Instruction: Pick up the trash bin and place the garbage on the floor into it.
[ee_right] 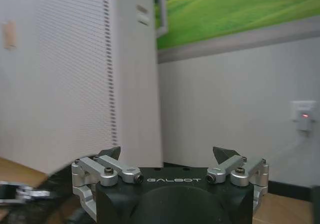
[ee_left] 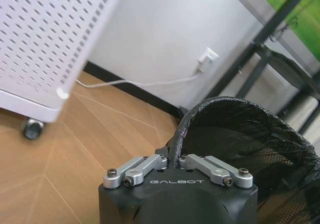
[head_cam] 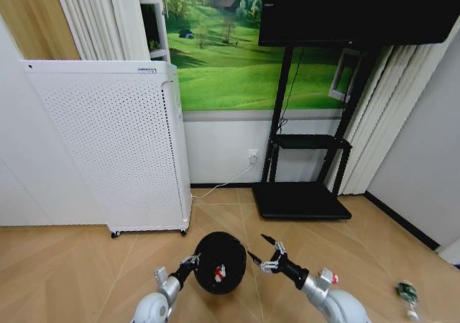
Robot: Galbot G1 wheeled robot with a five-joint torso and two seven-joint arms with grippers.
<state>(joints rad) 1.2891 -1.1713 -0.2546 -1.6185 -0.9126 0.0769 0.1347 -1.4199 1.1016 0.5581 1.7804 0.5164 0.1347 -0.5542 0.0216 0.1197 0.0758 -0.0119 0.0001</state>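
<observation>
The black round trash bin [head_cam: 219, 262] hangs low in front of me, tipped so its opening faces the head camera. My left gripper [head_cam: 192, 260] is shut on its rim; the left wrist view shows the fingers [ee_left: 173, 156] clamped on the rim of the mesh bin [ee_left: 240, 129]. A red-and-white piece of garbage [head_cam: 218, 273] lies inside the bin. A small greenish piece of garbage [head_cam: 407, 292] lies on the floor at the far right. My right gripper [head_cam: 260, 247] is open and empty just right of the bin, its fingertips [ee_right: 225, 154] spread wide in the right wrist view.
A tall white perforated appliance [head_cam: 108, 143] on castors stands at the left by the wall. A black TV stand [head_cam: 302, 193] with a low base plate stands ahead on the right. A white cable [ee_left: 135, 83] runs to a wall socket [ee_left: 207, 58].
</observation>
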